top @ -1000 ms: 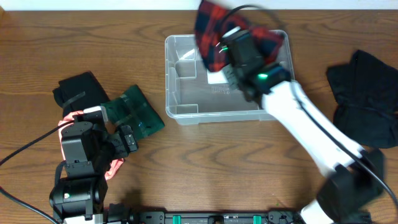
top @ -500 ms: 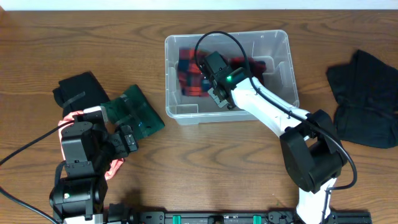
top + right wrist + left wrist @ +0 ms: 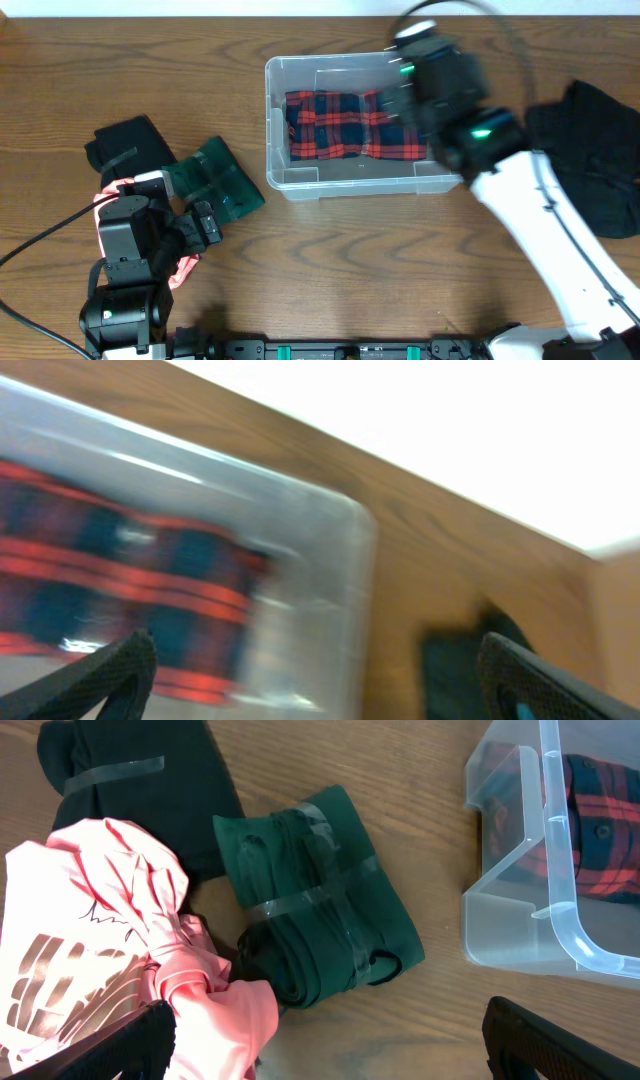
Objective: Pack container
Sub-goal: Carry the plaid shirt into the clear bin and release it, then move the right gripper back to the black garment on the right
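The table [image 3: 330, 260] is carrying everything, and nothing on its left half is sitting differently from a second ago. The right arm [image 3: 540, 220] is now stretching from the front right up over the container's right rear corner; half a second ago it was reaching down into the middle of the bin. The container [image 3: 272, 130] is sitting at the table's rear centre, in the same spot as before. A loose black cloth [image 3: 590, 150] is lying well to its right. The plaid cloth [image 3: 350, 125], dangling above the bin a second ago and bunched under the arm half a second ago, is now lying spread along the container's floor. On the left, a green bundle [image 3: 315, 910], a black bundle [image 3: 125, 145] and a pink cloth [image 3: 110, 950] are lying close together. The right end effector [image 3: 315, 680] is hanging blurred over the bin's corner, spread wide and gripping nothing. The left end effector [image 3: 350, 1040] is likewise gaping wide above the green bundle, with nothing between its fingers.
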Controlling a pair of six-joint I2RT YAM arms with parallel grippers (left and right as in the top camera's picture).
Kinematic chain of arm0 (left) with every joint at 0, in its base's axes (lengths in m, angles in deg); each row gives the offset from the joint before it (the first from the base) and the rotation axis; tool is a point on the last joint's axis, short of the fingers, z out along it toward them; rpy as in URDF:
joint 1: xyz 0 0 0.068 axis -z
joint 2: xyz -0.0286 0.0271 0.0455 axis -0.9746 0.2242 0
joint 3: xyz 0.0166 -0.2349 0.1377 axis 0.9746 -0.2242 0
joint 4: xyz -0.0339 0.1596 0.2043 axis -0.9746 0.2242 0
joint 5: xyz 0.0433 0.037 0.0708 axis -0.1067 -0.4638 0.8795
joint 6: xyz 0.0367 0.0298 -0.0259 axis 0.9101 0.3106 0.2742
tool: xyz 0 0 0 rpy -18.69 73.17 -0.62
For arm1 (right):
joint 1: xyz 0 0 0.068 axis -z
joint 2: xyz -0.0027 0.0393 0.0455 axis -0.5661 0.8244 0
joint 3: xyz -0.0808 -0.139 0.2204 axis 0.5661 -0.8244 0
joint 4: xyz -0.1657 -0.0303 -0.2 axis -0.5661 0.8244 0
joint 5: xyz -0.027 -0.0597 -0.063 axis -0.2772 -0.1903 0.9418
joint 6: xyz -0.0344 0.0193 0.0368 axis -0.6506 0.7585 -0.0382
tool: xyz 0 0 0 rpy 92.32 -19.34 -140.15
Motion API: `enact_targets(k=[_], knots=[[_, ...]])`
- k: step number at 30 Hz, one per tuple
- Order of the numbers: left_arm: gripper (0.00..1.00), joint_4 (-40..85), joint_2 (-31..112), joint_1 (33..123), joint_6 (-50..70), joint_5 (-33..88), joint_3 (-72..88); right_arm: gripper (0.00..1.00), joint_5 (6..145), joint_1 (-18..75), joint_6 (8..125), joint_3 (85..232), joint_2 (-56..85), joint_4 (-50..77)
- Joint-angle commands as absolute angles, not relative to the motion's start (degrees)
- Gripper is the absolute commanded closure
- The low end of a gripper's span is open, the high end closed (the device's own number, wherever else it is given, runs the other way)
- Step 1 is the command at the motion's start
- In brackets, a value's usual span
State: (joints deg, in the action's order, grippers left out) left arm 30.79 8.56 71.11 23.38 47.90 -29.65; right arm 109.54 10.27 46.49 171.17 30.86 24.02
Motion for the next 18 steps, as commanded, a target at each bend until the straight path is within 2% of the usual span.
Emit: enact_targets(k=[1,9,18], knots=[[0.02,30.9,8.5,71.3,23.1,47.8,-28.4,0.01,111.7,19.0,46.7,169.6,33.2,28.0],[0.02,30.9,8.5,71.3,23.1,47.8,-28.4,0.01,111.6,36.8,52.8,161.9,40.4,30.9],[0.02,30.9,8.5,71.3,23.1,47.8,-28.4,0.01,111.6,45.1,52.7,159.9,51.5,26.4]])
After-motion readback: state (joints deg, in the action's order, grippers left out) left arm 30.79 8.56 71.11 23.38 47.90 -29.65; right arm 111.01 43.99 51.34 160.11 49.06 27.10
